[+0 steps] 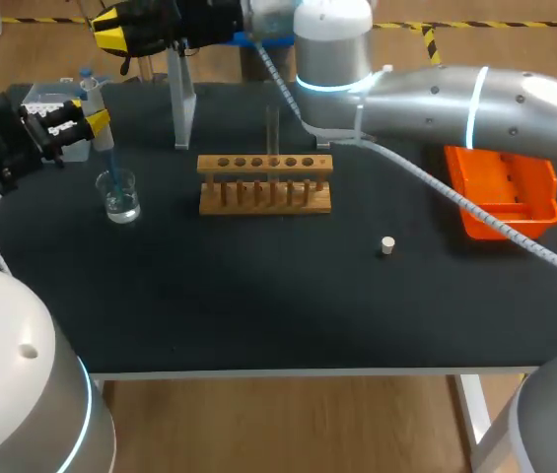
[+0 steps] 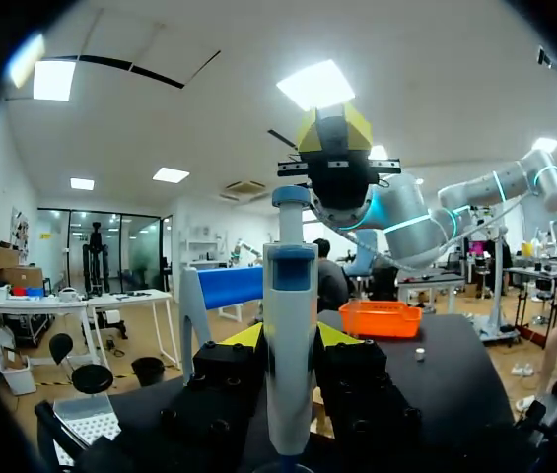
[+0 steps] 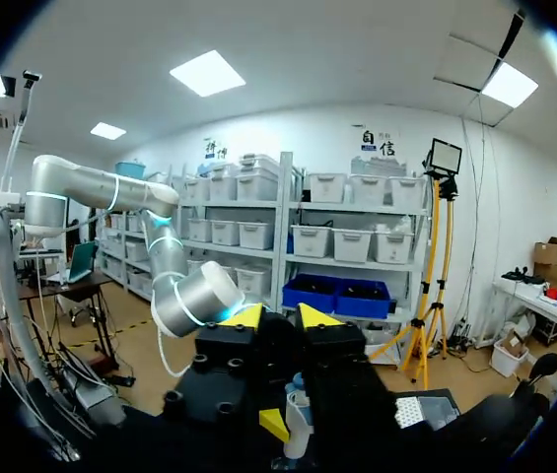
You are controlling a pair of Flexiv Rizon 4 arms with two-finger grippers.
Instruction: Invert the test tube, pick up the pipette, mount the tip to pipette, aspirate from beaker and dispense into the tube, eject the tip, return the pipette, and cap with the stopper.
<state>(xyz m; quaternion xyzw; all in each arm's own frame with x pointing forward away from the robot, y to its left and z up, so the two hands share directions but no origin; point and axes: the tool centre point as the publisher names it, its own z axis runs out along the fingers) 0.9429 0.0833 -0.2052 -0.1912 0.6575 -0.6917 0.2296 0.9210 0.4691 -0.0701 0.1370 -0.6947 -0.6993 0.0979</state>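
The left gripper [image 1: 94, 122] is clenched on the blue-and-white plastic pipette [image 2: 290, 325], which stands upright at the far left with its blue tip down inside the small clear glass beaker [image 1: 119, 195]. The right gripper [image 2: 335, 148], fingers slightly apart and closing, hangs just above the pipette's top. Right of the beaker stand a grey stand leg [image 1: 181, 103], the wooden tube rack [image 1: 265, 187] carrying one upright glass test tube [image 1: 273, 128], a small pale stopper [image 1: 387, 245] nearer, and an orange plastic tray [image 1: 503, 187] at the far right.

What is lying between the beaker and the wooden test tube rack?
Nothing. In the head view, the black table between the beaker and the wooden test tube rack is bare.
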